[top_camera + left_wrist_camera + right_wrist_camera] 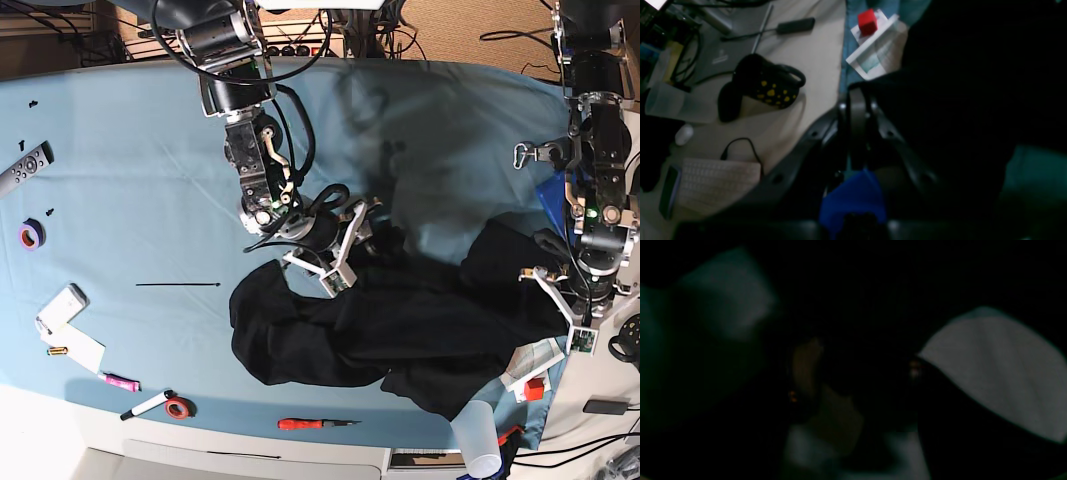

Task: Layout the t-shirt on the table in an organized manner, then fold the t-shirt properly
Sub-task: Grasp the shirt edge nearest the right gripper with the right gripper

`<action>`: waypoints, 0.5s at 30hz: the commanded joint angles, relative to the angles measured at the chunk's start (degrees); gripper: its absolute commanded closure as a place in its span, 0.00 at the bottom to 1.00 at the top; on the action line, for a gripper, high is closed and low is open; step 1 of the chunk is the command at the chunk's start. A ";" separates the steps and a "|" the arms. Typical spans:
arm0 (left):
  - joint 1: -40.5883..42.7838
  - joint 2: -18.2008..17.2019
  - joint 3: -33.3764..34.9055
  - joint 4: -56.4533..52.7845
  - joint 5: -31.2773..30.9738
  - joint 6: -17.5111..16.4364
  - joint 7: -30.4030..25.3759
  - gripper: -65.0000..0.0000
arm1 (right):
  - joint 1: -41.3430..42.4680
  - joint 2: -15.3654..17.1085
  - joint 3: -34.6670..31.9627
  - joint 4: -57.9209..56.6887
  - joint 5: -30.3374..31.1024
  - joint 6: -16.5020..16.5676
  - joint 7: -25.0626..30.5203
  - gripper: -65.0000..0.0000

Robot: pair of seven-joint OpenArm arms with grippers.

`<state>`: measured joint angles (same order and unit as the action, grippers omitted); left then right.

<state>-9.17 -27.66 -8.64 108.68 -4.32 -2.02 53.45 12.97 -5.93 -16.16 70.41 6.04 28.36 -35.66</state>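
Black soft-fabric t-shirt (400,320) lies crumpled on the light blue table (130,200), long axis spanning between my grippers: right gripper (352,232) at its upper-left corner, left gripper (548,290) at its right edge. Whether either is gripping the cloth, I cannot tell.

no readable text, labels, brands, numbers or signs in any view

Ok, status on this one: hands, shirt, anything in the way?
Left hand and right hand both on the crumpled black fabric t-shirt; grip unclear. Shirt bunched on the light blue cloth-covered table, not laid out. Red-handled tool just below.
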 commanded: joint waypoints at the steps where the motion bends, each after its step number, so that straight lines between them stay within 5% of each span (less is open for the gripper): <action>1: -1.11 -0.92 -0.33 0.83 0.39 0.37 -1.62 1.00 | 1.16 -0.61 -0.02 0.79 0.59 -0.70 -0.07 0.75; 3: -1.14 -0.94 -0.33 0.83 0.44 0.39 -1.62 1.00 | 1.18 -0.57 0.02 0.83 0.48 -5.81 -2.01 0.98; 4: -1.16 -0.94 -0.33 0.83 0.44 0.39 -1.62 1.00 | 1.25 -0.57 0.22 0.90 0.07 -8.26 -2.56 1.00; 9: -1.14 -0.92 -0.33 0.83 0.39 0.42 -1.62 1.00 | 1.44 -0.09 0.90 8.24 -3.58 -9.33 -5.90 1.00; 15: -1.14 -0.92 -0.33 0.83 0.39 0.42 -1.62 1.00 | 1.40 4.46 0.94 31.23 -3.56 -9.35 -18.71 1.00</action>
<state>-9.10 -27.66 -8.62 108.68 -4.36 -2.02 53.25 13.47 -1.37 -15.38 101.21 2.11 18.85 -55.79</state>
